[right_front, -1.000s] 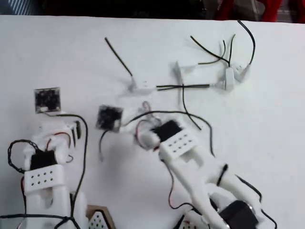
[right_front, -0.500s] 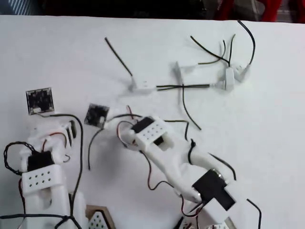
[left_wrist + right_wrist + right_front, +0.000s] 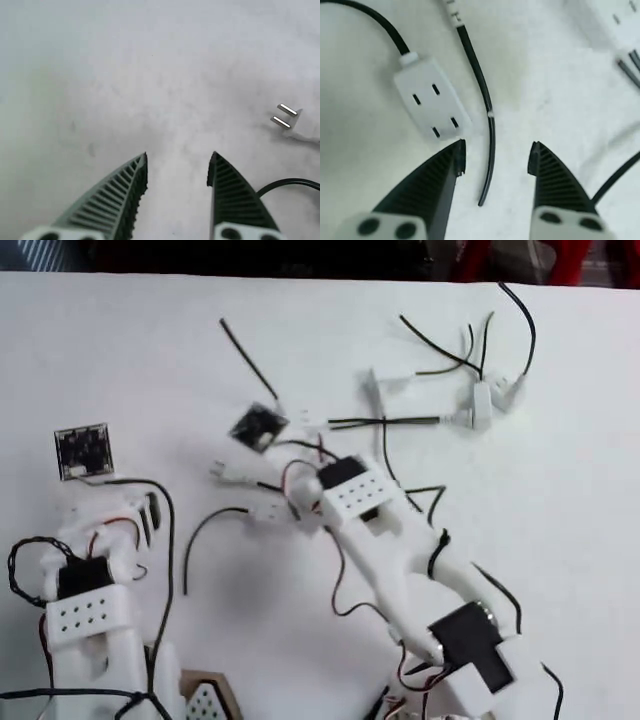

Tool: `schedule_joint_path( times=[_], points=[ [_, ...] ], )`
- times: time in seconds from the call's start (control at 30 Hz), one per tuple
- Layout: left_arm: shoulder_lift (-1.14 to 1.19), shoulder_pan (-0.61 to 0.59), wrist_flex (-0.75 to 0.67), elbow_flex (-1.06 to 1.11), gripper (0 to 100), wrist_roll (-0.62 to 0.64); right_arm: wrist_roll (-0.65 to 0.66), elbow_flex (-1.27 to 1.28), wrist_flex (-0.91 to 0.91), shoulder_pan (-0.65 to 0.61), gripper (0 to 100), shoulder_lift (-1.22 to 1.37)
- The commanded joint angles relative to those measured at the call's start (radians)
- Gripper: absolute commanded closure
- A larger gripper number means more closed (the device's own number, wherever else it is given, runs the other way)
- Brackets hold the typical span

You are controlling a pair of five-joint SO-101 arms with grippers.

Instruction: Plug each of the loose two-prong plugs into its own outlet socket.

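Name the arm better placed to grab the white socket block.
Right. The right gripper is open beside the white socket block, a black cable ending between its fingers. The left gripper is open over bare table, a two-prong plug off to one side.

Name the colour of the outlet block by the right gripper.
Outlet block: white; right wrist view shows it best.

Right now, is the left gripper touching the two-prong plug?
Apart. The left wrist view shows bare table between the open left gripper and the two-prong plug.
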Motion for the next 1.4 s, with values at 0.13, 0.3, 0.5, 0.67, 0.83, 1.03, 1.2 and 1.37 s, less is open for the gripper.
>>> schedule_joint_path(
  times=[0.13,0.3,0.5,0.67,0.83,1.03,1.2,1.37],
  points=[
    [-0.024,-0.001,-0.020,-0.008,79,0.006,-0.005,0.017,0.084,0.076,80.8,-0.030],
    [-0.024,-0.001,-0.020,-0.008,79,0.006,-0.012,0.031,0.031,0.050,80.8,0.071],
    [-0.024,-0.001,-0.020,-0.008,79,0.005,-0.014,0.023,-0.022,0.053,85.3,0.200],
    [-0.024,-0.001,-0.020,-0.008,79,0.005,-0.014,0.028,-0.016,0.067,96.4,0.134],
    [-0.024,-0.001,-0.020,-0.008,79,0.005,-0.012,0.029,-0.013,0.125,98.1,-0.070],
    [-0.024,-0.001,-0.020,-0.008,79,0.005,-0.012,0.031,0.087,0.171,98.1,-0.323],
    [-0.024,-0.001,-0.020,-0.008,79,0.005,-0.094,0.084,0.096,0.116,98.0,-0.374],
    [-0.024,-0.001,-0.020,-0.006,79,0.005,-0.232,0.155,-0.025,0.030,87.8,-0.271]
  ],
)
